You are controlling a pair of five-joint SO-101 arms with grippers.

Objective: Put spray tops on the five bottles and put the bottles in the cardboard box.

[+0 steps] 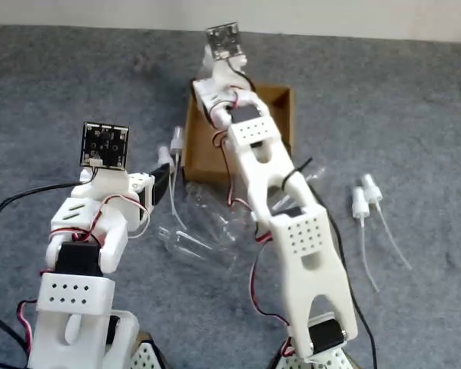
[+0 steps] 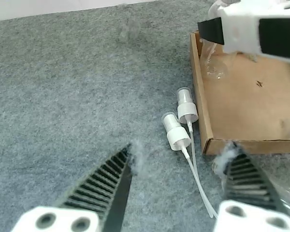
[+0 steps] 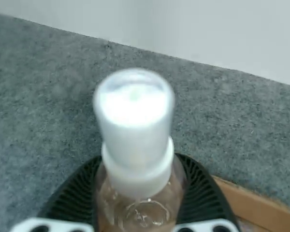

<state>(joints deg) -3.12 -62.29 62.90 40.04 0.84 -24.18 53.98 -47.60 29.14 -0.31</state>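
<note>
Grey felt-like surface (image 1: 77,77) across the whole work area, with a pale wall along its far edge.

Cardboard box (image 1: 279,98): open-topped and shallow. Sits flat at far centre of the surface.

Right gripper (image 3: 137,193): stands over the far-left corner of the box, at the end of the long arm stretched from near centre. Clamps a clear bottle (image 3: 140,215) just below the neck, one ribbed black finger (image 3: 67,198) on each side. Fitted spray top (image 3: 134,111): white, seated on the neck of this bottle. Bottle body: down inside the box, just beside its left wall. Contact with the box floor not determinable.

Left gripper (image 2: 180,154): sits high over the surface, left of the box and slightly nearer. Jaws spread wide, nothing between them. Faces the near-left corner of the box.

Nearer left spray top (image 2: 178,133) and farther left spray top (image 2: 186,106): lie side by side on the surface, outside the box and just beside its left wall. White heads toward the far side, thin dip tubes trailing toward the left gripper.

Right spray tops (image 1: 359,201): two, side by side on the surface, well apart from the box on its right. Tubes trailing near.

Loose bottles (image 1: 203,234): clear, on their sides in a cluster near of the box, between the two arms and partly under the right arm. Count not determinable.
</note>
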